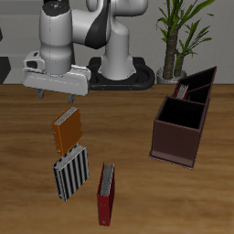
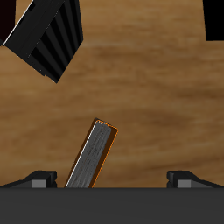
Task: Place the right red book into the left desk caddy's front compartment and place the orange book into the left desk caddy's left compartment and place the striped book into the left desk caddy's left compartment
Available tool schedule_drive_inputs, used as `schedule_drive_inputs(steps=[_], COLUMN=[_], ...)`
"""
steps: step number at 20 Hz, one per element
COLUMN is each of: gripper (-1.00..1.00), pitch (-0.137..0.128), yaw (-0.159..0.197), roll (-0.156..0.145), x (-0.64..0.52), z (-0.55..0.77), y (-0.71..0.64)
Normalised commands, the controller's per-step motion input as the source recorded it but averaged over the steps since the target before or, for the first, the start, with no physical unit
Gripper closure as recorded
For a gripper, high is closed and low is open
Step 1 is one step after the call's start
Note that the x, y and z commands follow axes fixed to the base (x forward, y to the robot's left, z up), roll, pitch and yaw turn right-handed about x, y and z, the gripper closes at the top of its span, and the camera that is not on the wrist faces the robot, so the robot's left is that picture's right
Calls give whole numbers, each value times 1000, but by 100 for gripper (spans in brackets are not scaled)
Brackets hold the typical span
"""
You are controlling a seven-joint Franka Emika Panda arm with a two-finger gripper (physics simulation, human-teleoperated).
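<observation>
The gripper (image 1: 53, 94) hung above the table (image 1: 128, 196), just behind the orange book (image 1: 66, 131). Its two fingers stood spread wide with nothing between them; in the wrist view the fingertips (image 2: 38, 179) showed far apart at either side, and the orange book (image 2: 92, 155) stood on the wood between them, apart from both.

The orange book stood upright on the table, turned at a slight angle. In front of it, with a clear gap, stood the striped book (image 1: 70, 173), also upright, nearer the table's front edge. In the wrist view the striped book (image 2: 45, 37) appeared beyond the orange one, with bare wood between them. Beside the striped book lay a darker red book (image 1: 106, 193), long and narrow, with grey page edges.

Well apart from the books stood one caddy. Its large reddish-brown compartment (image 1: 180, 131) sat nearer the front. The near-black compartments of the same left desk caddy (image 1: 203, 84) stood farther back, beside a potted plant (image 1: 178, 32). A small patch of red (image 1: 182, 90) showed in one of these compartments; it may have been the right red book, though the view was too small to be sure.
</observation>
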Motion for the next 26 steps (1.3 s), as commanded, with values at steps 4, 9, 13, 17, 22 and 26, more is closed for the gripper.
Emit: schedule_drive_inputs(steps=[4, 9, 13, 17, 22, 26], gripper=[-100, -100, -100, -100, -100, -100], pitch=[-19, -30, -6, 14, 22, 27], yaw=[-12, -36, -58, -17, -38, -41], roll=[39, 15, -11, 9, -9, -3], x=[93, 91, 44, 53, 3, -21], z=[-151, -115, -238, -354, -347, -343], y=[139, 80, -35, 20, -81, -98])
